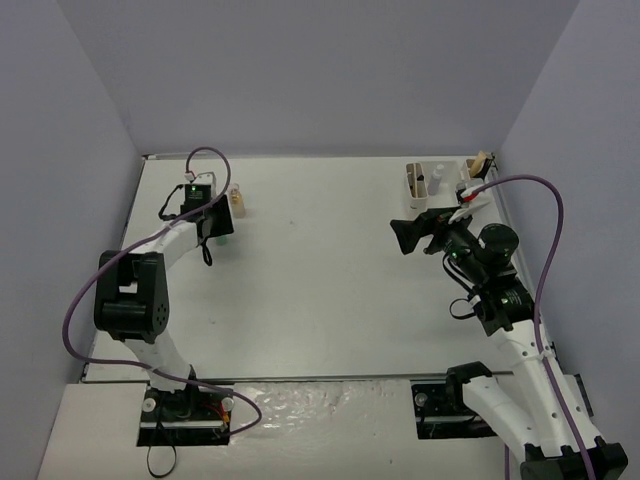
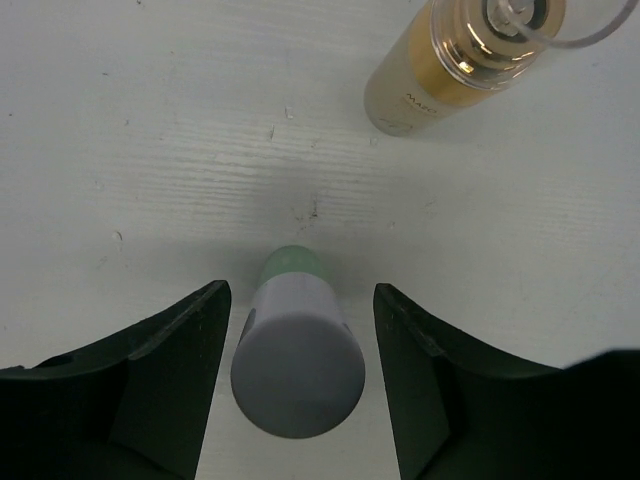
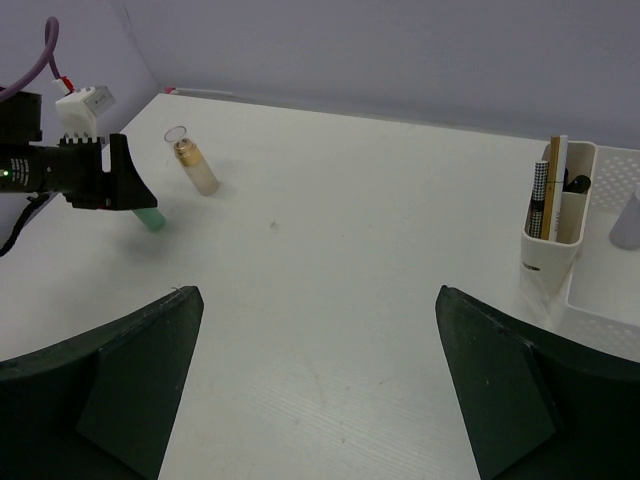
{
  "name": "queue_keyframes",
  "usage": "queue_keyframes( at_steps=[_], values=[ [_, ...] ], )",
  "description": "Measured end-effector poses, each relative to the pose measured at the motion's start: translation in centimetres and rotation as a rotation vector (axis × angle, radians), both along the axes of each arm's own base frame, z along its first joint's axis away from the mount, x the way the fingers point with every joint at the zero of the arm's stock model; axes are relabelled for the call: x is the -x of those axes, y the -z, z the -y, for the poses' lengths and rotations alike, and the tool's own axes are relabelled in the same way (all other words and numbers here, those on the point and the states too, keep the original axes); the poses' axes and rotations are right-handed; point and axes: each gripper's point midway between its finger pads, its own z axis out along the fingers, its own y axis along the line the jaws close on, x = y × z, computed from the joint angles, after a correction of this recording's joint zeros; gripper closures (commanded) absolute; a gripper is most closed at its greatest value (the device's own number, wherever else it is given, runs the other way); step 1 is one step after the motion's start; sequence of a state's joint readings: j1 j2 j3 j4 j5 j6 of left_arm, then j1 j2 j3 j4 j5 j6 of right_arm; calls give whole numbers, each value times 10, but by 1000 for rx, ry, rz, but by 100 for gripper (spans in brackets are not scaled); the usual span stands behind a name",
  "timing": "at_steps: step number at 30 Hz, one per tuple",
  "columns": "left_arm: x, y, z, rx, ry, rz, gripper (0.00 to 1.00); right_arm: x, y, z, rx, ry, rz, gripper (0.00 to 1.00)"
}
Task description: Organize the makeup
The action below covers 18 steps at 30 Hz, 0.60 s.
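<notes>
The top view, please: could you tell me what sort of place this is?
Probably a lab robot test cell: a white table boxed in by plain pale walls, two robot arms bolted at its near edge, and an organiser box and amber bottle as props.

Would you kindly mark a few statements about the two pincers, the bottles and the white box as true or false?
1. The green bottle sits between the fingers of the left pincer. True.
2. The amber bottle touches the green bottle. False: the two are apart, with bare table between them.
3. The right pincer grips a pencil. False: it is open and holds nothing.
4. Thin pencils stand in a compartment of the white box. True.
</notes>
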<state>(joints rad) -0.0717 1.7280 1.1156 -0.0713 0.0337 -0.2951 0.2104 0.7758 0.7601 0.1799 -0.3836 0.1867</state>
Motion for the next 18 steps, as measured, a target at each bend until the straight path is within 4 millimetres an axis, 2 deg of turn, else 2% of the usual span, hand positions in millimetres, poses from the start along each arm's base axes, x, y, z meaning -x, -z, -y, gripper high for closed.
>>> queue_keyframes(
  at_steps=[4, 8, 10, 14, 18],
  values=[
    [-4, 1, 4, -4, 8, 13, 72, 1, 0, 0, 1, 0, -2, 0],
    [-6, -4, 10, -14, 24, 36, 96, 1, 1, 0, 1, 0, -4, 0],
    [-3, -5, 18, -23, 45, 40, 100, 1, 1, 0, 1, 0, -5, 0],
    [3, -10, 41, -35, 103, 52, 100, 3, 0, 1, 1, 0, -4, 0],
    [11, -19, 81, -38, 191, 75, 100, 9, -4, 2, -2, 2, 8, 0]
  ],
)
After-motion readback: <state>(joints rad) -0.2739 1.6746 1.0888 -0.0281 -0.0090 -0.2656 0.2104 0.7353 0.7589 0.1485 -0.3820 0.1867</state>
